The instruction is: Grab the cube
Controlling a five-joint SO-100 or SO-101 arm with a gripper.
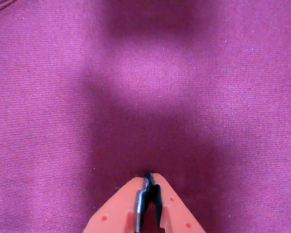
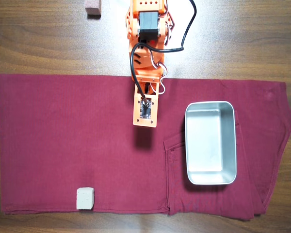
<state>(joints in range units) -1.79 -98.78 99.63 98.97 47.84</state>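
Gripper [image 1: 149, 178] closed and empty in the wrist view, jaws pressed together with nothing between them; only cloth [image 1: 63, 97] shows below, no cube in that view.

Overhead view, taking the metal tray [image 2: 210, 108] as landmark: cube [image 2: 85, 198] sits well apart from the tray, to its left and lower in the picture, near the bottom hem of the cloth [image 2: 63, 136]; arm [image 2: 146, 58] reaches down from the top edge, its tip just left of the tray's upper corner; reddish block [image 2: 92, 7] lies on bare wood, far above and left of the tray; not the target.

Judgement: approach has not begun; the step in hand is the reach. To do it well: open the jaws fully before descending; swing away from the tray toward the cube; bring the cube into the wrist view centre; line the fingers square to two opposite faces; descend until they straddle it, then close. Risks: cloth bunching under the fingertips; nudging the light cube off-centre.
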